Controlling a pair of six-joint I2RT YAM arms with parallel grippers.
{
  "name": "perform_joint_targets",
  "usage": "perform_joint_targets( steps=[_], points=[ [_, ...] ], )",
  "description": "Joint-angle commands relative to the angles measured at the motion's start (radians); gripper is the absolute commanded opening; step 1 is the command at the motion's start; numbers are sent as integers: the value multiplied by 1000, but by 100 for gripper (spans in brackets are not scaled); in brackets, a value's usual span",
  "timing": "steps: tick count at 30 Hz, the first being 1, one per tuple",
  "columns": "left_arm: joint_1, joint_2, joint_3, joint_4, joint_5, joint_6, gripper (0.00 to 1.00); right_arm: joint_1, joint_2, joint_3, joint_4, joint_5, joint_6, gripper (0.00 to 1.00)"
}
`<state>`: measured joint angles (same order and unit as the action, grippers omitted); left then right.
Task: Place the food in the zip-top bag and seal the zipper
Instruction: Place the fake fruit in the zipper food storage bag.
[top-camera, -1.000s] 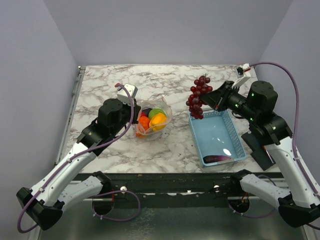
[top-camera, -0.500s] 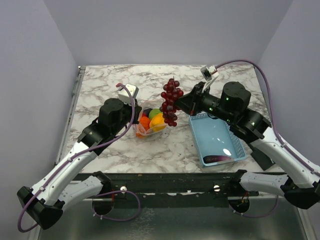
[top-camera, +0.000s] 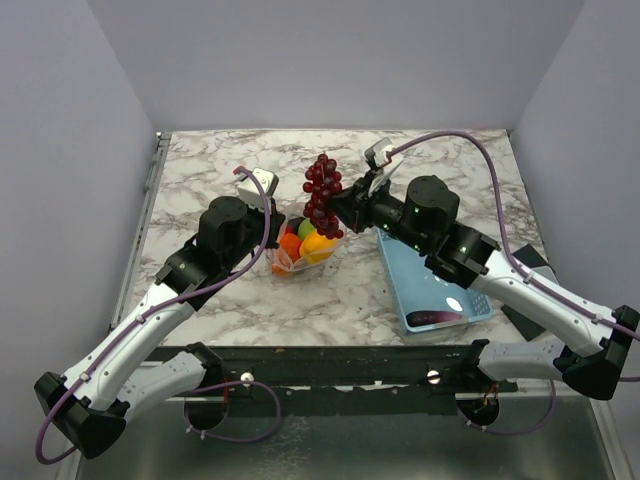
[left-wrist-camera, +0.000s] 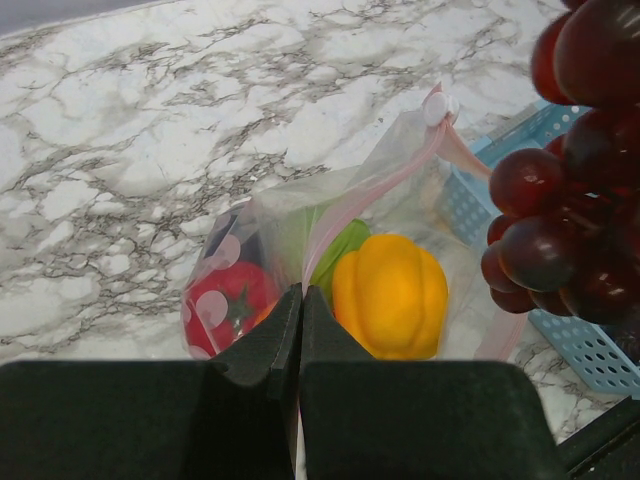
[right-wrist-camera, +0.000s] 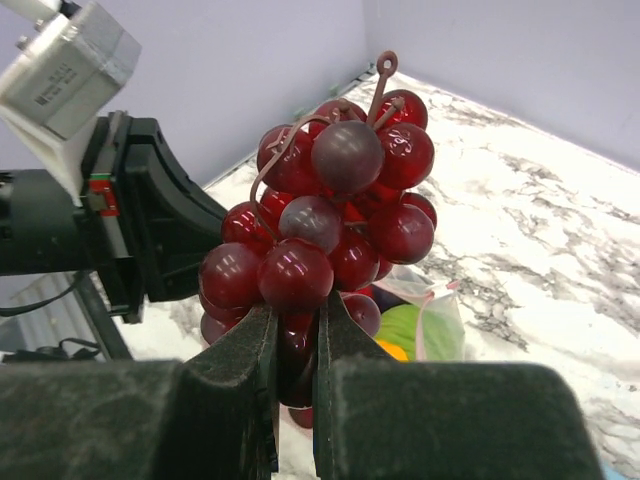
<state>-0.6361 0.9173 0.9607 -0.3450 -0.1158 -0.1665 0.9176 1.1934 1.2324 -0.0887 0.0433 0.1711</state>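
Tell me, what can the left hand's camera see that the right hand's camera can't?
Only the left wrist camera shows the red spotted toy inside the bag, and the left gripper pinched shut on the bag's edge. Only the right wrist camera shows the right gripper clamped on the grapes, and the left arm close by. Both show the grapes, the clear bag with a green piece in it, and the marble table.
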Motion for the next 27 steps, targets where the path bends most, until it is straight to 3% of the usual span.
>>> perform_joint_targets(
  steps=[1, 14, 27],
  points=[
    [4, 5, -8, 12, 22, 10, 0, 13, 23, -44, 154, 34, -102, 1],
    [4, 9, -7, 11, 31, 8, 0, 51, 30, -269, 322, -83, -336, 1],
    [4, 12, -7, 11, 33, 8, 0, 65, 39, -345, 289, -156, -571, 1]
  ],
)
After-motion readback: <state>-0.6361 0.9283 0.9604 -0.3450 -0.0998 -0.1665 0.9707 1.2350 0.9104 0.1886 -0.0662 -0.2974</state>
